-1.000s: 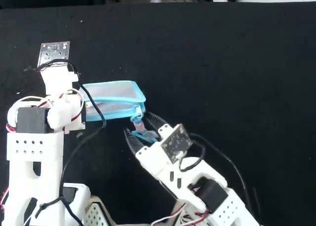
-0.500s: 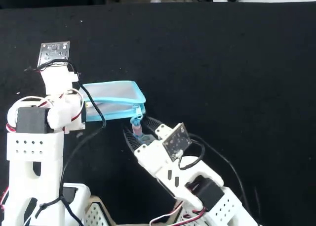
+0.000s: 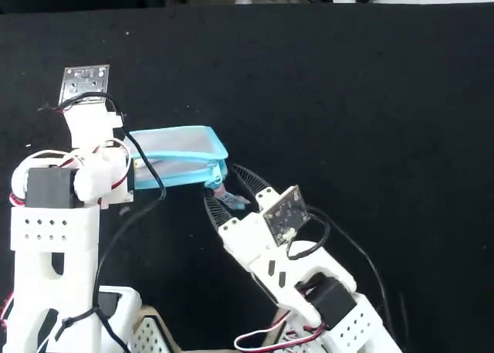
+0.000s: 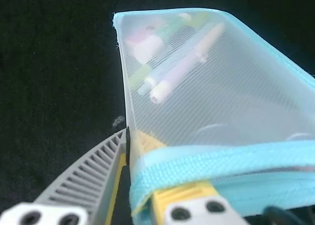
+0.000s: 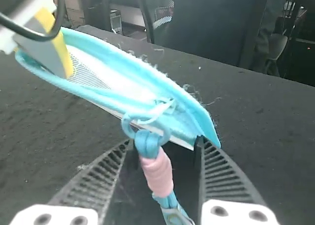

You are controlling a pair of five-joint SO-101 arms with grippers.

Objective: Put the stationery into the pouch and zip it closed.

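Observation:
The blue-edged translucent pouch (image 3: 179, 154) lies left of centre; through its wall (image 4: 211, 87) I see pens (image 4: 183, 70) and an eraser (image 4: 146, 47) inside. My left gripper (image 3: 139, 171) (image 4: 127, 139) is shut on the pouch's left end, with one yellow-padded finger (image 4: 147, 145) over the fabric. My right gripper (image 3: 221, 185) (image 5: 164, 145) is open at the pouch's right end. The zipper pull (image 5: 156, 170), a blue cord with a pink bead, hangs between its fingers without being pinched. The zipper slider (image 5: 160, 107) sits near that right end.
The black table (image 3: 363, 98) stretches wide to the right and back of the pouch. A metal plate (image 3: 84, 83) is mounted on the left arm's wrist. Both arm bases crowd the front edge.
The right arm has swung slightly right and toward the pouch's end; the pull cord still hangs between the right gripper's fingers. Left arm and pouch unmoved.

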